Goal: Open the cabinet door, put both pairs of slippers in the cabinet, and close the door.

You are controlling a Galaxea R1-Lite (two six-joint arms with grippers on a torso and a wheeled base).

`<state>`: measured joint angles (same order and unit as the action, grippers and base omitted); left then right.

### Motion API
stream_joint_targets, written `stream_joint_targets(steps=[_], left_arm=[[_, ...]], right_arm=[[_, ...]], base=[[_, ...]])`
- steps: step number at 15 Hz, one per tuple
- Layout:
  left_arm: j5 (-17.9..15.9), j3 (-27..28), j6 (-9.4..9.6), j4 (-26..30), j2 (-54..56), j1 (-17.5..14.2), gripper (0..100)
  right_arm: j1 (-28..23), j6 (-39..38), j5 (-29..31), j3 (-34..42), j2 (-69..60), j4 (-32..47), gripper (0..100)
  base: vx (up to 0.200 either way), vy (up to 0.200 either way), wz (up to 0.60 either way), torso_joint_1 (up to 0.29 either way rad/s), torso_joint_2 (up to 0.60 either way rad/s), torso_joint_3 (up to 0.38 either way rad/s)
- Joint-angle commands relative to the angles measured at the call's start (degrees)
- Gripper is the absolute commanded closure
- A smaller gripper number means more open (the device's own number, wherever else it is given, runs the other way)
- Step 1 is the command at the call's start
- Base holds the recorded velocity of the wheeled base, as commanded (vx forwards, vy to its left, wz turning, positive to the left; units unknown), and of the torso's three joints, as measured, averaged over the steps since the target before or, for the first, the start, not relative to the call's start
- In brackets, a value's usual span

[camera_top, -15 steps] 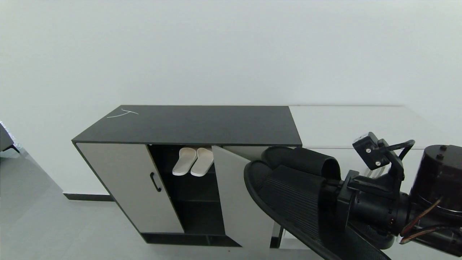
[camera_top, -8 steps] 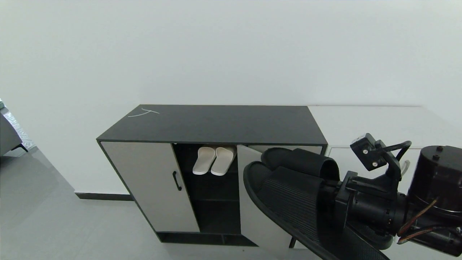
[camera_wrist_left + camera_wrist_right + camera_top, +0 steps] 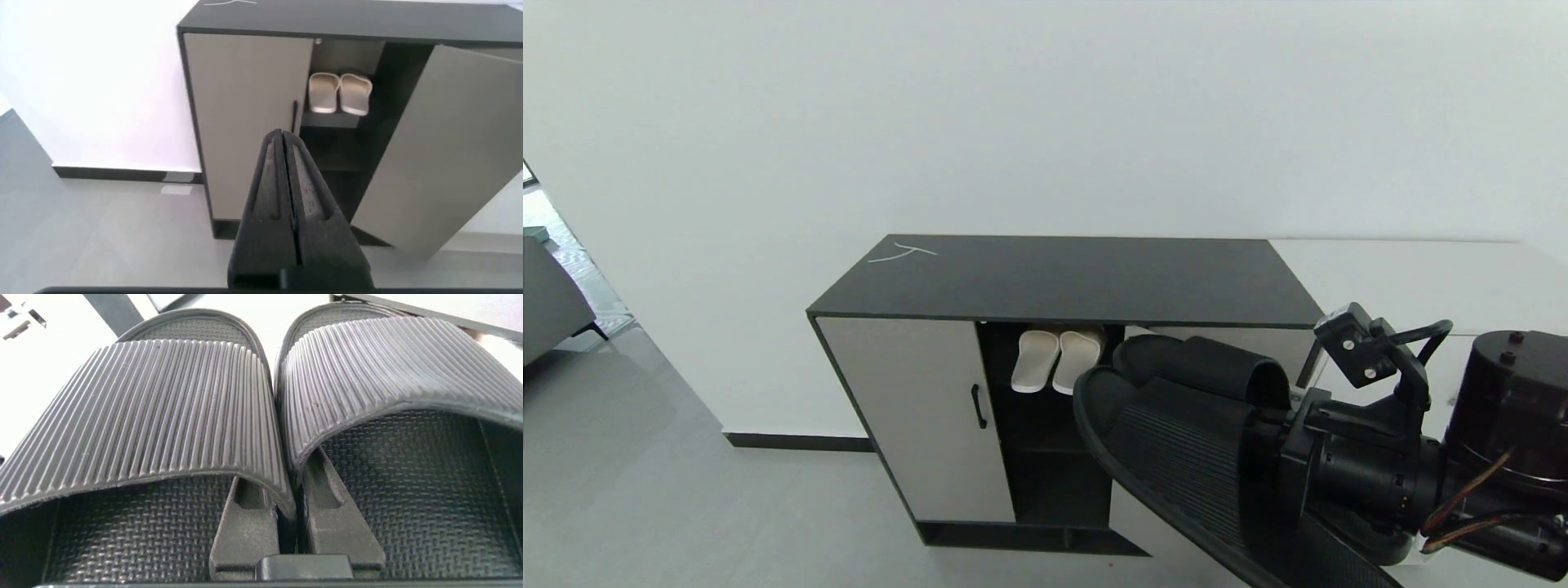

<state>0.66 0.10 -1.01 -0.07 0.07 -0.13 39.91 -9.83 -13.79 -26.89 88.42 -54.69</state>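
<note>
On the upper shelf (image 3: 328, 121) of the cabinet (image 3: 1062, 282) the white slippers (image 3: 1058, 359) lie side by side. Its right door (image 3: 441, 147) stands open, the left door (image 3: 923, 408) is shut. Before it the right end effector (image 3: 286, 510) grasps the black slippers (image 3: 1176, 433), a finger under each strap. The left end effector (image 3: 283, 143) is clenched, empty.

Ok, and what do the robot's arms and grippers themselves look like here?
The right arm is black, built of cylindrical joints, with red and orange wires looping out near the wrist and a small black camera box with two silver screws on a curved bracket. The right gripper has flat dark-grey fingers; the left gripper has two black tapered fingers.
</note>
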Motion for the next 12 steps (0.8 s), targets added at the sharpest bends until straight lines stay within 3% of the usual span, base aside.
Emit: stream_joint_targets(steps=[1,12], left_arm=[[0.04,-0.01,-0.04,-0.01,-0.07,-0.04,100],[0.04,-0.01,-0.04,-0.01,-0.07,-0.04,100]], right_arm=[[0.08,-0.02,-0.01,0.0,0.09,0.02,100],[0.34,0.07,-0.01,0.17,0.09,0.02,100]], base=[[0.0,0.2,0.0,0.012,0.01,0.002],[0.0,0.2,0.0,0.003,0.0,0.003]])
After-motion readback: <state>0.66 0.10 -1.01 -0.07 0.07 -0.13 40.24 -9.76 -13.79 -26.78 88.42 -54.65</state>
